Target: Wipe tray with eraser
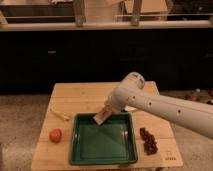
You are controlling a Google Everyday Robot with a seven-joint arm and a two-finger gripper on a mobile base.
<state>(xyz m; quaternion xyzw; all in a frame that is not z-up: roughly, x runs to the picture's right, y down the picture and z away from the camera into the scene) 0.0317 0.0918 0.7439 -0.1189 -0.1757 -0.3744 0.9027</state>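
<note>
The tray point(103, 145), a square green one with a raised rim, sits at the front middle of the wooden desk point(75, 95), its near edge close to the desk's front. Left of it lies a red tomato-like fruit point(55, 135), apart from the rim; to the right lies a dark cluster of grapes point(148, 140), also clear of the tray. Farther back on the left, a thin yellow item point(60, 114) rests at an angle on the wood. Over the tray's far rim, the eraser point(101, 116) hangs tilted, its lower end just inside the tray's back edge, gripped by the hand point(107, 111) of the white arm point(165, 107), which reaches in from the right. Beyond the desk stands a dark counter front point(100, 55).
</note>
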